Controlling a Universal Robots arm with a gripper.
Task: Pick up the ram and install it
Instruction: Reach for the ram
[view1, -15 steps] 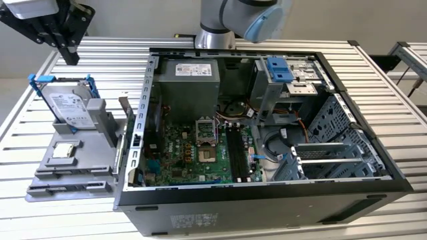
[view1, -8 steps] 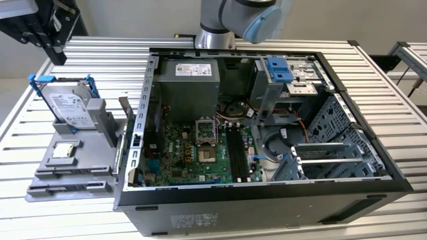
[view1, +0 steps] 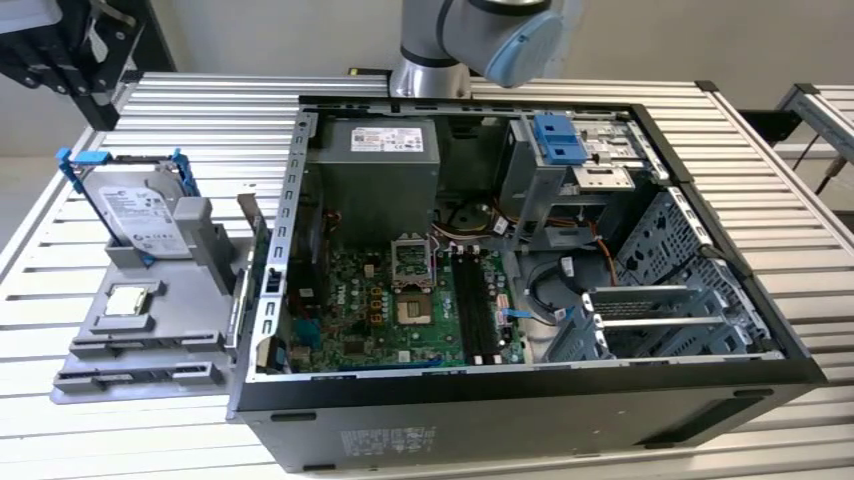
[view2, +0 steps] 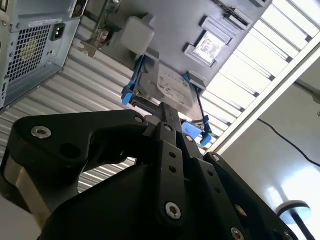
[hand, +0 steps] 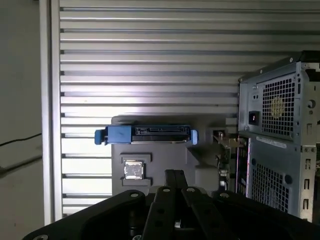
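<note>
The black two-finger gripper (hand: 174, 175) hangs high over the exterior view's far left corner. In both wrist views its fingers look pressed together with nothing between them, so I'd call it clenched and empty.

Beneath it, on the slatted metal table (view1: 200, 110), lies a flat grey plastic parts tray (view1: 134, 345). The tray carries a silver hard drive with blue clips (view1: 140, 215) and a small square silver processor chip (view1: 130, 300).

The ram (view1: 251, 228), as far as I can make out, is the thin, narrow stick in the low slotted holders at the tray's front. It is well apart from the gripper. It is too slim for me to be sure of its colour.

Just beside the tray sits the open black desktop computer case (view1: 534, 420). Its green motherboard (view1: 360, 330) is exposed, and the long black memory slots (view1: 470, 300) look unfilled.

By my reckoning the job has barely begun. The stick is not yet picked up, nothing is seated in the slots, and both the pick-up and the installing are left to do.
</note>
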